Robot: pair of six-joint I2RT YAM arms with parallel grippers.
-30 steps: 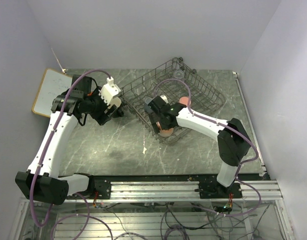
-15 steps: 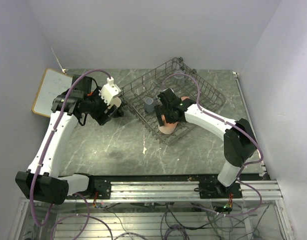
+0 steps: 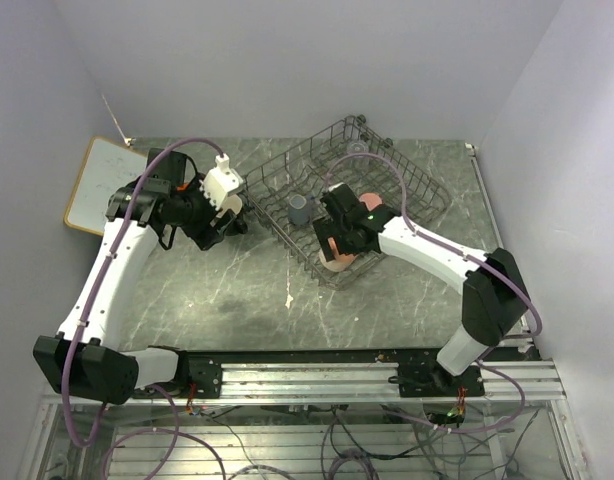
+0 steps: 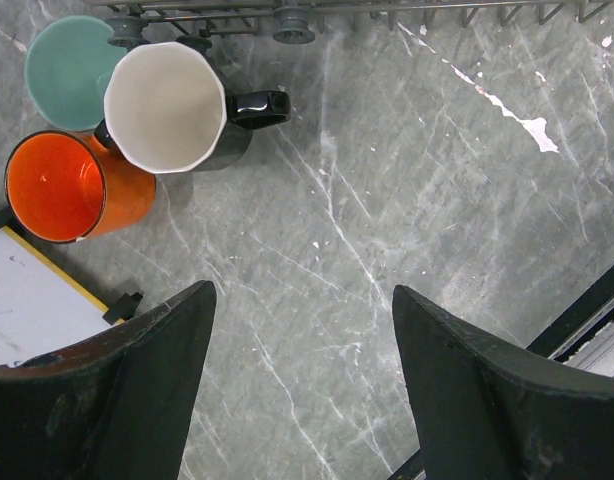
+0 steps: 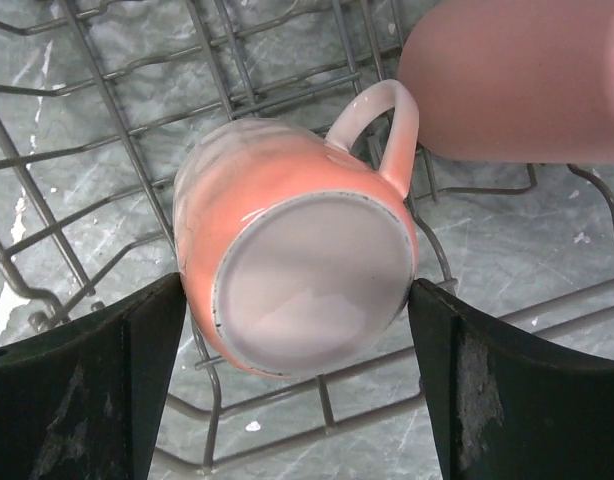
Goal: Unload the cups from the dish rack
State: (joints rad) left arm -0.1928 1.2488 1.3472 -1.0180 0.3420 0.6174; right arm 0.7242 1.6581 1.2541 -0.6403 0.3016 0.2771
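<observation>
From the right wrist, the right tool [image 5: 297, 295] stands wide astride an upturned pink mug [image 5: 287, 230] in the rack [image 5: 117, 110], with the tumbler [image 5: 517, 80] at upper right. The left wrist alone shows the left tool [image 4: 300, 300] wide above the bench [image 4: 407, 190], with an orange mug [image 4: 72, 190], a black mug [image 4: 167, 105] and a mint mug [image 4: 57, 55] at upper left.

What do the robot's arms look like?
The left arm and right arm are white tubes with black joints. A purple cable loops along each. Their fingers are black wedges. A tiny green light glows on the right one.

the pink tumbler [image 5: 517, 80] runs past the right edge.
</observation>
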